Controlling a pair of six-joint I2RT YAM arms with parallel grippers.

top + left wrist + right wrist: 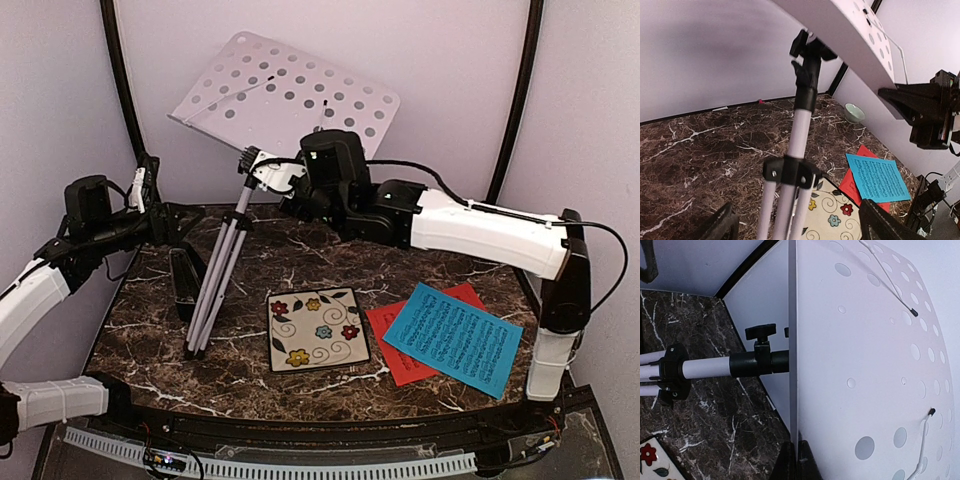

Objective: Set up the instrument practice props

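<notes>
Pale lilac walls (420,60) close in a dark brown marble table (150,310) veined with white. At left, the left gripper (800,222) is spread wide, with the gathered tripod legs between its fingers. The black metronome (184,285) stands just beside those legs. The right gripper (795,452) is clamped on the tray edge of the white perforated music stand (300,90). Further right lies the floral tile (318,328), then the blue sheet (455,338), which overlaps the red sheet (392,342).
</notes>
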